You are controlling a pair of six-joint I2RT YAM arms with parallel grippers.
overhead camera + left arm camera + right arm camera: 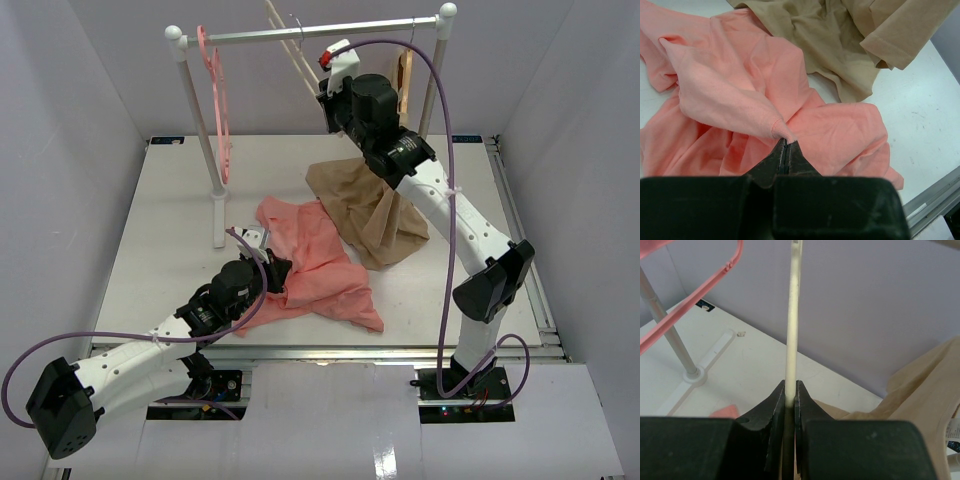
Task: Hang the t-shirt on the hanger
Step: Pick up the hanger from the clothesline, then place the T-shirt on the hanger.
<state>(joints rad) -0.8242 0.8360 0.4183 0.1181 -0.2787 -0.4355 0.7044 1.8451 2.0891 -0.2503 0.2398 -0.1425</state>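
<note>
My right gripper [790, 386] is clamped on the cream hanger [792, 325] at the far rack [320, 33]. My left gripper [786, 142] pinches the coral t-shirt [730, 95], lying near-left on the table [150, 230]. I judge threading not yet started.

Soft matt cloth t-shirt [740, 90]; smooth cream plastic hanger [792, 315]; matt white table [920, 115].

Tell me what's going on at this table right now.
The left claw is shut on a pinched fold of the salmon t-shirt, which lies crumpled on the table, beside a tan garment. The right claw is raised near the rail and shut on a thin bar of the cream hanger. A pink hanger hangs on the rail. The t-shirt is not yet on the hanger.
</note>
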